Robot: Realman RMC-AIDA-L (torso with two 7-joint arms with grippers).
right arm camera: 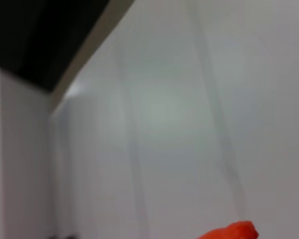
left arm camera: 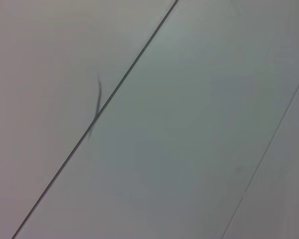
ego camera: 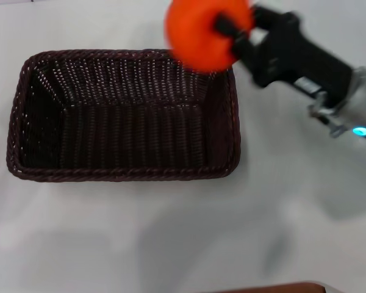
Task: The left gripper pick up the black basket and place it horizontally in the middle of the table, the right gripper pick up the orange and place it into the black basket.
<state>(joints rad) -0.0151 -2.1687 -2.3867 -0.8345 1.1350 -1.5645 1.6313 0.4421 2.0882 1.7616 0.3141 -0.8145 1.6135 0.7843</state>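
My right end effector point(ego camera: 227, 32) is closed around the orange point(ego camera: 204, 30), its black knobbly fingers point(ego camera: 227, 25) pressed into the fruit's glossy orange-red skin. The fruit is round and smooth, held clear of the worktop point(ego camera: 293, 213), and in the head view it overlaps the far right corner of the black basket point(ego camera: 125, 116), above the braided rim there. Behind the fingers, my claw body is blocky and matte black, joining a grey-white wrist with a small cyan light, which reaches away from the basket to its right.

The basket is a large rectangular wicker piece, very dark brown-black, with tight woven ribs running down sloped walls to a flat woven floor and a thick braided edge all round. It sits flat on the plain white, smooth worktop with its long side lying across my view. Nothing lies inside it that I can see; the orange hangs above its far right corner, not on its floor.

In the right wrist view only a small curved sliver of the orange point(right arm camera: 229, 232) shows at the picture's edge, against pale smooth panels and a dark band beyond them.

My left end effector does not show in any view. The left wrist view gives only pale grey flat surfaces crossed by thin dark seam lines.
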